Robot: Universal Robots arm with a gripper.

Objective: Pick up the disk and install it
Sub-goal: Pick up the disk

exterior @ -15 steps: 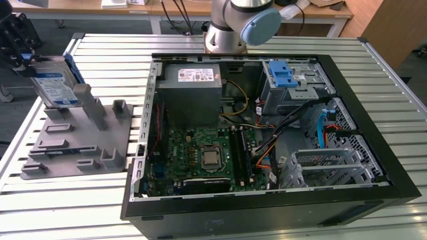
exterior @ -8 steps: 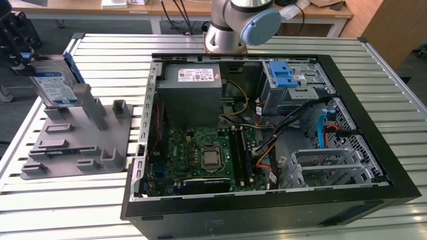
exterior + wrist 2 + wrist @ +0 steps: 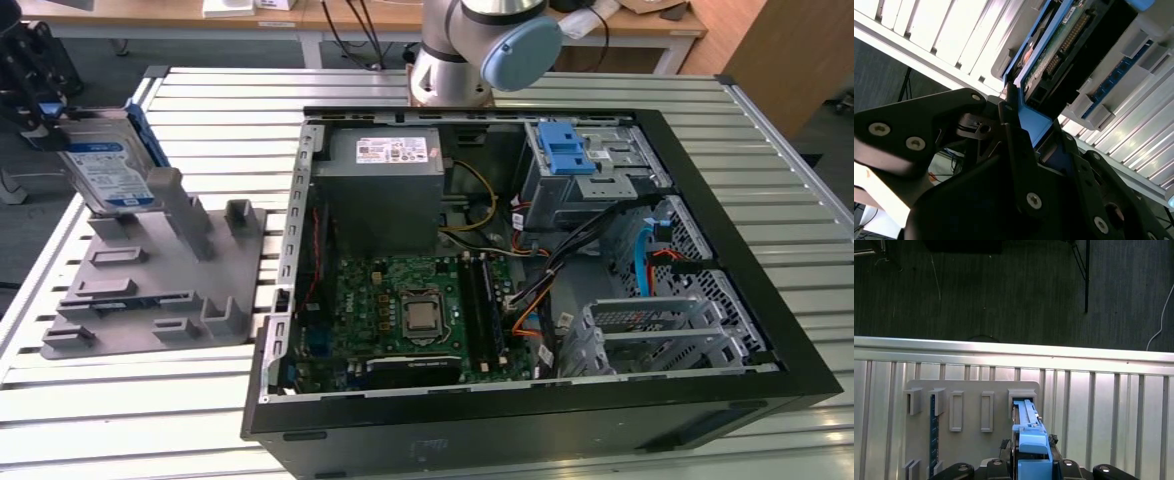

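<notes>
Firmly, the hand [image 3: 1033,466] is clamped on the blue end of the disk [image 3: 110,168], upright at the grey holder [image 3: 147,290].

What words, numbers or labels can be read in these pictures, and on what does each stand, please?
On the disk, the white-and-blue label: print too small to read.
On the power-supply box, the white sticker: print too small to read.
No other text is legible.
</notes>
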